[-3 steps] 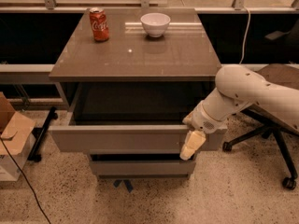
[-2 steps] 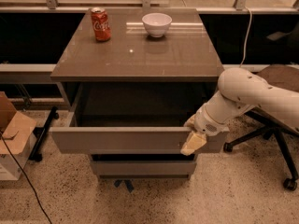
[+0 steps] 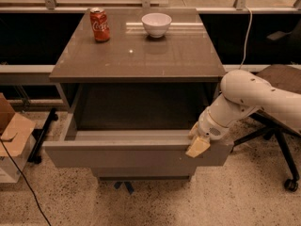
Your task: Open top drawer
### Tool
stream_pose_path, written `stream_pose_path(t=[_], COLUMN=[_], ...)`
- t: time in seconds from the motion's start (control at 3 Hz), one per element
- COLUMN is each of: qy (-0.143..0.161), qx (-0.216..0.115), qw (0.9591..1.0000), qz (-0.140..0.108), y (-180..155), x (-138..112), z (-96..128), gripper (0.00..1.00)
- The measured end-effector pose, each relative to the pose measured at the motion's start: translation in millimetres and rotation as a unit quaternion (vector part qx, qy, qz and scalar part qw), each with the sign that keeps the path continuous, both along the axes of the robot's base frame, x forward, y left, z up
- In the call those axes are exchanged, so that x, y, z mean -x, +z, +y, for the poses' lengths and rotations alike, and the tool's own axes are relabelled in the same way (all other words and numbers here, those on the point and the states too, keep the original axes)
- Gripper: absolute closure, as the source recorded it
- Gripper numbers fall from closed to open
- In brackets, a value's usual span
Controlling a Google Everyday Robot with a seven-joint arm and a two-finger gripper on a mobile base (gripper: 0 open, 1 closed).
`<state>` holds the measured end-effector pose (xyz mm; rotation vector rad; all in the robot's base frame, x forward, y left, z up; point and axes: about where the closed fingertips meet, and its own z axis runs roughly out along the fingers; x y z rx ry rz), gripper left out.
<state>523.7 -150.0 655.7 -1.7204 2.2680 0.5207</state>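
The top drawer (image 3: 122,155) is a wide grey-taupe drawer with a flat front and no handle. It is pulled far out of the cabinet (image 3: 141,55), and its deep grey box is open to view with nothing in it. My gripper (image 3: 195,139) is at the right end of the drawer's front. One cream fingertip (image 3: 198,147) hangs over the outer face and the other sits behind the top lip, so it straddles the front panel. My white arm (image 3: 249,98) reaches in from the right.
A red cola can (image 3: 99,25) and a white bowl (image 3: 156,24) stand at the back of the cabinet top. A narrower lower drawer (image 3: 141,172) shows under the open one. An office chair (image 3: 282,79) stands at the right and a cardboard box (image 3: 11,131) at the left.
The top drawer has slid further out toward the camera, and my gripper has moved with it at the front's right end.
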Motion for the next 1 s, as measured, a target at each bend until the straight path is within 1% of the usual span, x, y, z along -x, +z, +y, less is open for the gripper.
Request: stream_pose_path(t=[0.33,1.0], qy=[-0.026,-0.026], qx=[0.002,0.002], qw=[0.9994,0.9994], qz=[0.023,0.024], y=[-9.9,-10.9], x=[36.5,35.4], z=[-14.7,-13.8], gripper=[0.48,0.02])
